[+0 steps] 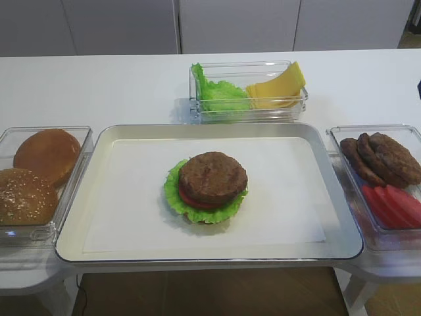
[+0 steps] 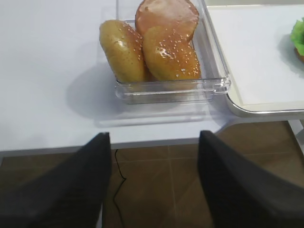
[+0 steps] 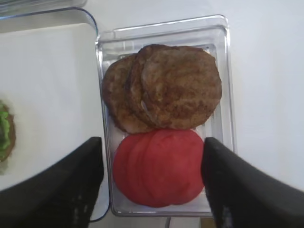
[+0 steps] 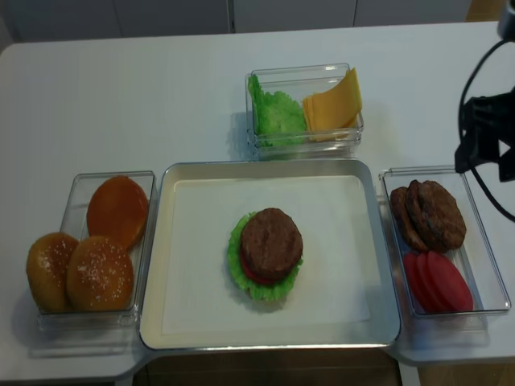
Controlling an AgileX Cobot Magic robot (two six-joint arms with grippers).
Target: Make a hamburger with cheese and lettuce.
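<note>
The hamburger sits mid-tray as a stack of ruffled lettuce, a red tomato slice and a brown patty on top; it also shows in the other high view. Pale yellow cheese slices lean in a clear box at the back, beside loose lettuce. My right gripper is open and empty, hovering above the box of patties and tomato slices. My left gripper is open and empty, in front of the table's front edge, short of the bun box.
The silver tray is lined with white paper. Buns fill the clear box on its left. The patty and tomato box stands on the right, with the dark right arm and its cable above it.
</note>
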